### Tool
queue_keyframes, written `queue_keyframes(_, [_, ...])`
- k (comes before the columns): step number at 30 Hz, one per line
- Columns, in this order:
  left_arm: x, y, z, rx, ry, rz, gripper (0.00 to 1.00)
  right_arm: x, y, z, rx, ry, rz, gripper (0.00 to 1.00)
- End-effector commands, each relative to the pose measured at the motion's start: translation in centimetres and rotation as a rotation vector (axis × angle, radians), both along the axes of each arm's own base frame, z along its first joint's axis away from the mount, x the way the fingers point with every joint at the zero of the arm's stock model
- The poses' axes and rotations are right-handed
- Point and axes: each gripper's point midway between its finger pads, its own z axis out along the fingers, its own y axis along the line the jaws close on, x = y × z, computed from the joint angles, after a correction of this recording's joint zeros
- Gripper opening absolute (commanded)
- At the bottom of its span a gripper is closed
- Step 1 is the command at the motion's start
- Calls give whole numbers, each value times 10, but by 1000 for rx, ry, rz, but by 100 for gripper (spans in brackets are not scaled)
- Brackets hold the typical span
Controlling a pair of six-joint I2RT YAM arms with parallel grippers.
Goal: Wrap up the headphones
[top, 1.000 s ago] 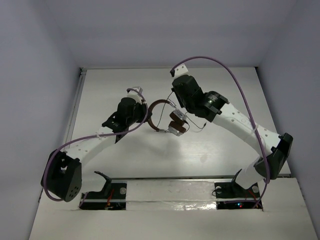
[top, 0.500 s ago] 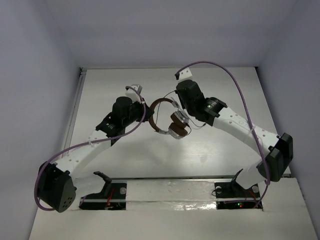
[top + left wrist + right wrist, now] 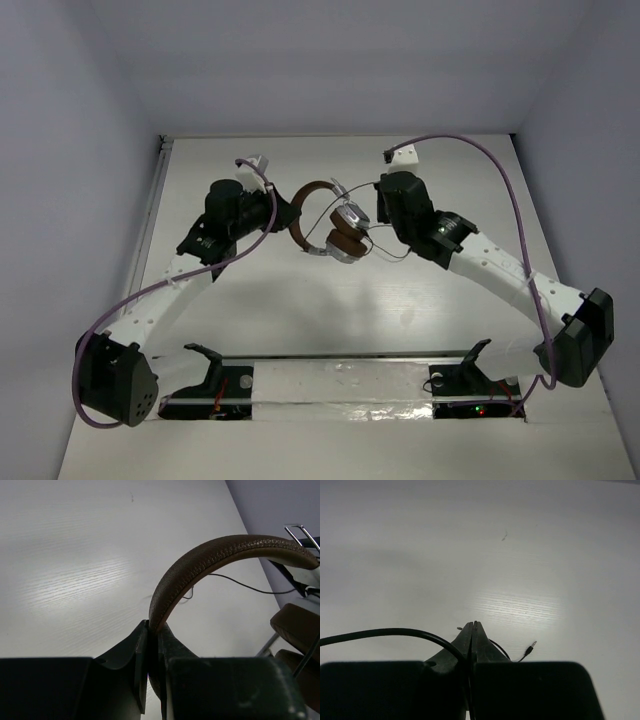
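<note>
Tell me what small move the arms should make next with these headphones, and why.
Probably open the right claw to let go of the cord, then grip it anew. The left claw is shut on the brown headband, steadying it; the right one pinches the cord, and the plug end is free beyond it.

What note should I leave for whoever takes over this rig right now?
Left gripper: shut on the headband.
Right gripper: shut on the cord.
Headphones: held up between the two arms, over the middle of the table.
Done: both grips are made.
Left: the rest of the wrapping. The cord already passes across and around the headphones, and the plug end trails loose past the right fingers.
</note>
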Motion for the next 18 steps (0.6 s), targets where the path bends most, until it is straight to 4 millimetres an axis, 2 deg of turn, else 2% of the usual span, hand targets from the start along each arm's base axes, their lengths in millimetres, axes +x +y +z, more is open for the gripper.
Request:
queue_keyframes(1, [-13, -21, 57, -141, -113, -160, 0, 7, 8, 6, 81, -34, 1, 0])
queue_keyframes(3, [-15, -21, 65, -160, -130, -177, 0, 4, 11, 1, 89, -27, 26, 0])
queue_keyframes(4, [-17, -20, 68, -172, -132, -194, 0, 4, 14, 5, 121, -47, 39, 1])
queue_keyframes(6, [-19, -22, 74, -197, -134, -218, 0, -3, 26, -2, 154, -36, 119, 9])
queue_keyframes(7, [-23, -25, 76, -209, -134, -247, 0, -4, 33, 6, 190, -68, 158, 15])
queue_keyframes(8, [-25, -27, 78, -226, -126, -258, 0, -8, 46, 6, 214, -66, 228, 16])
queue_keyframes(9, [-25, -26, 82, -240, -132, -269, 0, -12, 50, -3, 217, -57, 262, 18])
queue_keyframes(12, [-29, -27, 93, -286, -134, -296, 0, -13, 69, 4, 297, -86, 375, 20])
queue_keyframes(16, [-31, -25, 110, -310, -146, -299, 0, -26, 90, 14, 406, -157, 525, 27])
queue_keyframes(18, [-30, -21, 117, -315, -158, -283, 0, -33, 97, 11, 433, -154, 593, 28])
